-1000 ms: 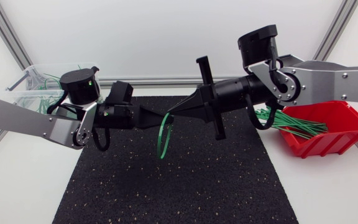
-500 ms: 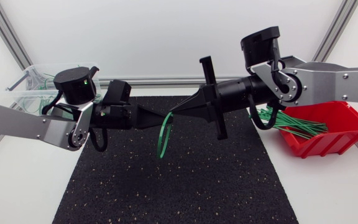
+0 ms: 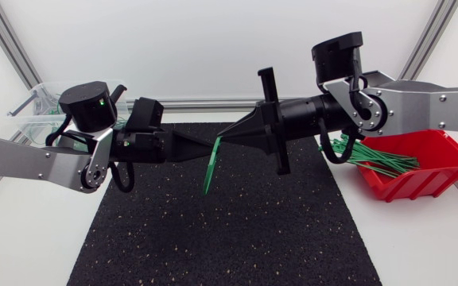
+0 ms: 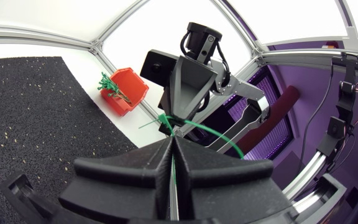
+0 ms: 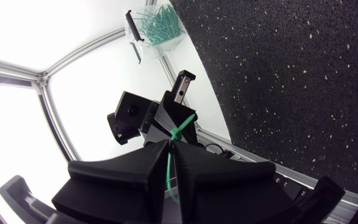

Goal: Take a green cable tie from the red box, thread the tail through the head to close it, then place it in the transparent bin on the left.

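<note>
Above the black mat (image 3: 213,238) my two grippers meet tip to tip. The left gripper (image 3: 210,150) is shut on a green cable tie (image 3: 210,170), whose narrow loop hangs below the tips. The right gripper (image 3: 222,137) pinches the same tie from the other side. In the left wrist view the tie (image 4: 210,128) arcs from between my fingers (image 4: 194,163) to the right gripper's tip. In the right wrist view the tie (image 5: 180,129) runs between my fingers (image 5: 148,163). The red box (image 3: 424,184) at the right holds several green ties (image 3: 372,156). The transparent bin (image 3: 32,107) stands at the far left.
The transparent bin holds several closed green ties (image 5: 160,23). An aluminium frame rail (image 3: 205,102) runs along the table's back edge behind the mat. White tabletop lies on both sides of the mat.
The hanging loop has drawn narrower and now looks like a thin strip. My left arm has shifted a little to the left, and the left gripper has risen slightly.
</note>
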Robot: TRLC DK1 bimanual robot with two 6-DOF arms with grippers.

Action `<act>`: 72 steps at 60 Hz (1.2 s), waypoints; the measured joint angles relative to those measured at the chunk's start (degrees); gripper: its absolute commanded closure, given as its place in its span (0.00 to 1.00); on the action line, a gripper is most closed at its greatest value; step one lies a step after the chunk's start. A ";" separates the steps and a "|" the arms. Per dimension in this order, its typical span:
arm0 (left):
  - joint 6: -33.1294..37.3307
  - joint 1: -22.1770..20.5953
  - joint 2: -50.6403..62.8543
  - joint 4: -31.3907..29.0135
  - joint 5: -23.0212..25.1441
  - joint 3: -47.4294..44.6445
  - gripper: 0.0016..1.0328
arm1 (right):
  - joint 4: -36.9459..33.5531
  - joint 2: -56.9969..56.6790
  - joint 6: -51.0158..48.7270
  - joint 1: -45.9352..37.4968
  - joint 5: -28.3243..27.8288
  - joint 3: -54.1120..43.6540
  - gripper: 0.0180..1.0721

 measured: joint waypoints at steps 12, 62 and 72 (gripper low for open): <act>1.53 0.46 1.51 0.11 0.02 0.04 0.97 | 1.84 -0.83 0.00 0.02 1.11 -1.20 0.57; 17.51 2.60 2.67 0.50 -0.50 0.09 0.97 | -13.64 4.68 -18.12 -4.11 6.16 5.18 0.47; 23.17 2.60 3.04 0.15 -1.88 0.09 0.97 | -16.33 4.66 -22.62 -4.07 9.64 7.08 0.48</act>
